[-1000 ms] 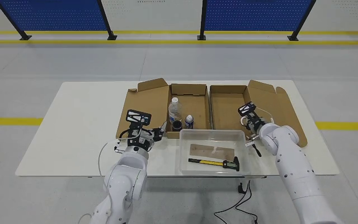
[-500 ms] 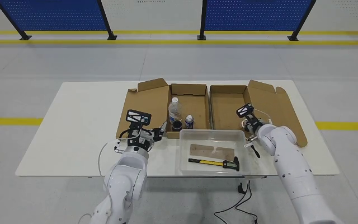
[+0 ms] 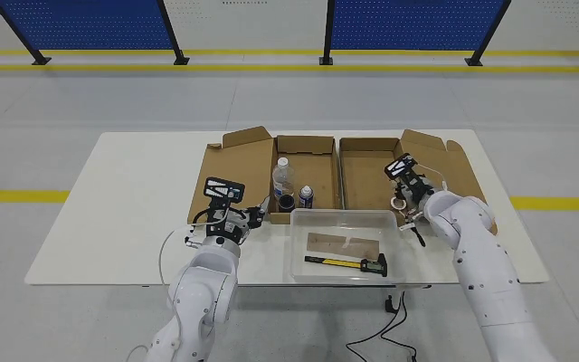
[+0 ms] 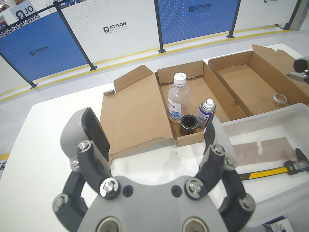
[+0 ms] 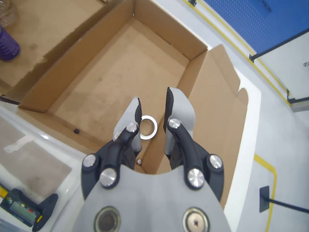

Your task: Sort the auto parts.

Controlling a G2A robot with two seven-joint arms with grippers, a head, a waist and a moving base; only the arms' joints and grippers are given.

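A metal ring (image 5: 148, 129) lies flat on the floor of the right cardboard box (image 3: 366, 172), in its near right corner, also seen in the left wrist view (image 4: 279, 98). My right gripper (image 5: 153, 96) is partly open well above the ring without touching it, and in the top view (image 3: 402, 192) it is over that same corner. The left box (image 3: 312, 154) holds a clear water bottle (image 4: 178, 97), a purple spray can (image 4: 206, 113) and a black cylinder (image 4: 189, 124). My left gripper (image 4: 150, 119) is open and empty, above the table by the left box's near flap.
A clear plastic bin (image 3: 294, 244) stands at the table's front edge, before both boxes. In it lie a brown board (image 3: 341, 243) and a yellow and black caliper (image 3: 348, 263). Open box flaps spread out to the left and right. The table's left part is bare.
The right arm has shifted slightly away from the bin's corner, farther over the right box. The left arm has kept still.
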